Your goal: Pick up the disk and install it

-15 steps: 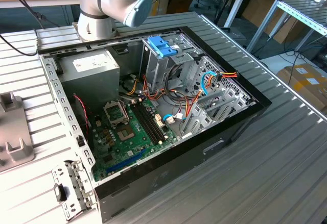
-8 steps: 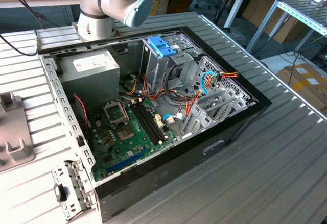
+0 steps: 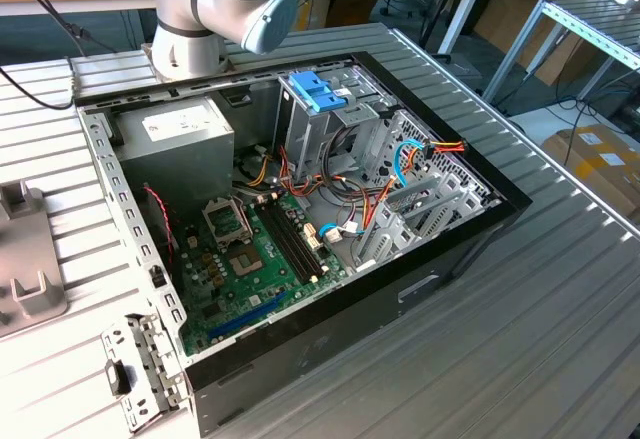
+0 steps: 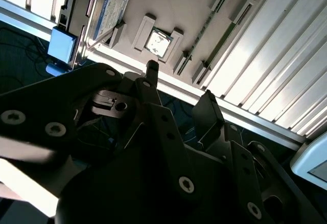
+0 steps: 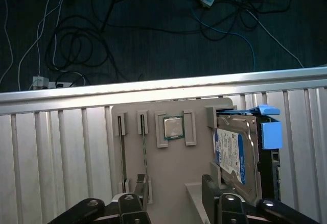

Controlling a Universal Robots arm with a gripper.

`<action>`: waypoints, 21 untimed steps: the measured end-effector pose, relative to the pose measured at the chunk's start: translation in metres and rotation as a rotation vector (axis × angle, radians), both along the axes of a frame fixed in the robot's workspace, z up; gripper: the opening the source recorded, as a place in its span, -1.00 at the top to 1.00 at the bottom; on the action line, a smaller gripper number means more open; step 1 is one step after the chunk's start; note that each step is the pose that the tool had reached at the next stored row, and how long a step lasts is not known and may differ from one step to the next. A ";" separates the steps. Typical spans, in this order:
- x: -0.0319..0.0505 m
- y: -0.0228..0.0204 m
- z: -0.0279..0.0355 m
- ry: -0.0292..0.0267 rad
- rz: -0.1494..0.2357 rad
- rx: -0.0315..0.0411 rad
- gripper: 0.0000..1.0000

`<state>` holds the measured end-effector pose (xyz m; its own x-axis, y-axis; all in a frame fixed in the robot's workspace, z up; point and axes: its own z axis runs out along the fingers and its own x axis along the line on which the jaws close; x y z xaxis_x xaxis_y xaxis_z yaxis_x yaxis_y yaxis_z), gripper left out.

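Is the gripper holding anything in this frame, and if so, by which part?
Nothing is held. The gripper is open, its fingers empty; the disk sits in the grey tray beside them.

Ribbed metal table [image 3: 545, 309], open computer case [image 3: 330, 331] on it, grey holder tray [image 3: 25, 284] near the case

Bright even light; glare on ribbed table [image 4: 276, 45], gripper [image 4: 179, 85] dark, perhaps backlit, in second wrist view.

The arm [image 3: 215, 9] is made of fat silver-grey cylinders with a pale blue joint cap [image 3: 268, 21]. Its gripper [image 4: 179, 83] is matt black, studded with silver screws [image 4: 186, 184].
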<state>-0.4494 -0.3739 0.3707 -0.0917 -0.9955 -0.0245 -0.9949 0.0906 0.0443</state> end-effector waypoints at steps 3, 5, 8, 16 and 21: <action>0.0000 0.0001 -0.0017 0.0000 0.000 0.0000 -0.09; 0.0000 0.0001 -0.0020 0.0000 0.000 0.0000 -0.09; 0.0000 0.0002 -0.0026 -0.0002 0.000 0.0001 -0.09; 0.0000 0.0018 -0.0036 0.0000 0.000 0.0000 -0.09; 0.0000 0.0023 -0.0043 0.0000 0.000 0.0000 -0.09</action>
